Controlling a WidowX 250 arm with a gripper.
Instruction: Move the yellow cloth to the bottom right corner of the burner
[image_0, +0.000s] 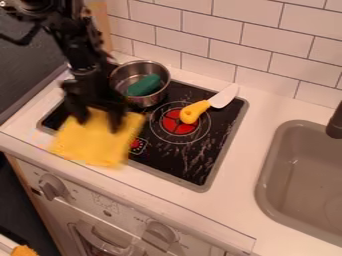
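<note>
Here, we see the gripper open at the left of the stove, its fingers apart over the yellow cloth. The cloth covers the stove's near left part and reaches over its near edge above the desk. Just beside the arm, we find a metal pot with a green object inside. Right of that, we see a yellow-handled knife; at the far right, a sink.

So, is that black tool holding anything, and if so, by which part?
The tool meets the yellow cloth at its upper part, but I can't tell for certain whether it's held there.
</note>
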